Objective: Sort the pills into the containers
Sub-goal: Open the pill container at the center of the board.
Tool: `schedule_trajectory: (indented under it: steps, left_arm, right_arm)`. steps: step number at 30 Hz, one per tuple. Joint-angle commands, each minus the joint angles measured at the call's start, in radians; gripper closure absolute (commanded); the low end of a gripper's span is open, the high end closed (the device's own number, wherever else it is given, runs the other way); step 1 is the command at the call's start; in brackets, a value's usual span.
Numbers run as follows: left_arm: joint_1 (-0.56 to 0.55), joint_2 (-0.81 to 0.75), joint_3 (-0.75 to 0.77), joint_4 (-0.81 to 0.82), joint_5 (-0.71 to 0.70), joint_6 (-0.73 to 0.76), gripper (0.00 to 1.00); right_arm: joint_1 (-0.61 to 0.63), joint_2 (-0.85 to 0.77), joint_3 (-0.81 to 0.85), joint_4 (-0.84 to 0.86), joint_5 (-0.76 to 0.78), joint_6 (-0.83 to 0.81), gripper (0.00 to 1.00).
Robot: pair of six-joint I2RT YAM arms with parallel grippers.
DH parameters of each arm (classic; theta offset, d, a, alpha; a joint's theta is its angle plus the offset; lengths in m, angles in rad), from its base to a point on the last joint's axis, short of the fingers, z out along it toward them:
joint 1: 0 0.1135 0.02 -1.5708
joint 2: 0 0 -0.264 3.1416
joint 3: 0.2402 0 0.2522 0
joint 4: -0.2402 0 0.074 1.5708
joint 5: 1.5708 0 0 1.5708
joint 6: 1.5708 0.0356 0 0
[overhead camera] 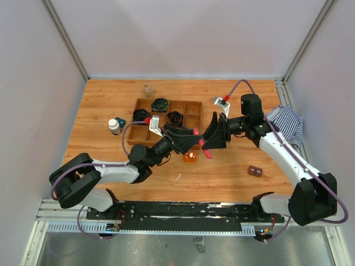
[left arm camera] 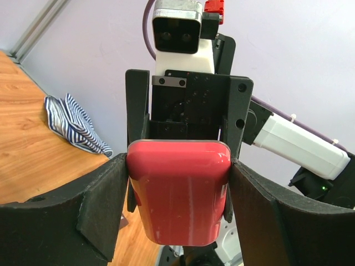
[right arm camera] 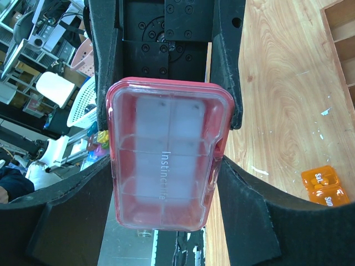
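Note:
The flat pink box [overhead camera: 203, 144] hangs above the table's middle, held between both grippers. My left gripper [overhead camera: 193, 134] grips it from the left; in the left wrist view [left arm camera: 178, 188] its pads press both long sides of the box [left arm camera: 177, 194]. My right gripper [overhead camera: 213, 136] grips it from the right; in the right wrist view [right arm camera: 165, 188] the clear-lidded box [right arm camera: 163, 160] sits between its pads. The clear vial [overhead camera: 147, 90] stands at the back. The white bottle stands left of the tray. No pills show.
The wooden compartment tray [overhead camera: 191, 108] with black coils lies behind the grippers. An orange block [overhead camera: 190, 157] lies below the held box and shows in the right wrist view [right arm camera: 324, 185]. A striped cloth [overhead camera: 288, 123] lies at the right edge. A small brown piece [overhead camera: 255, 171] lies front right.

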Motion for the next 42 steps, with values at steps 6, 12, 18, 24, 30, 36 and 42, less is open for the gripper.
schedule_trajectory:
  steps: [6, 12, 18, 24, 30, 36, 42]
  left_arm:
    - [-0.014, 0.006, -0.020, 0.057, 0.022, -0.004, 0.26]
    - [-0.014, 0.008, -0.021, 0.067, 0.040, 0.000, 0.24]
    - [-0.015, 0.015, -0.016, 0.064, 0.040, 0.004, 0.24]
    - [-0.017, 0.029, -0.004, 0.053, 0.042, 0.005, 0.26]
    - [-0.019, 0.030, -0.001, 0.054, 0.043, 0.011, 0.33]
    - [-0.019, 0.044, -0.007, 0.111, 0.058, 0.023, 0.78]
    - [-0.017, 0.036, -0.025, 0.129, 0.049, 0.031, 1.00]
  right_arm:
    - [-0.007, 0.002, -0.005, 0.035, 0.001, 0.010, 0.91]
    - [-0.007, 0.003, -0.008, 0.046, -0.001, 0.018, 0.91]
    - [-0.006, 0.002, -0.011, 0.049, -0.001, 0.020, 0.91]
    - [-0.007, 0.001, -0.014, 0.053, 0.000, 0.022, 0.91]
    - [-0.007, 0.002, -0.017, 0.055, 0.002, 0.021, 0.91]
    - [-0.007, 0.000, -0.018, 0.056, 0.001, 0.017, 0.82]
    - [-0.006, -0.002, -0.019, 0.056, -0.001, 0.019, 0.31]
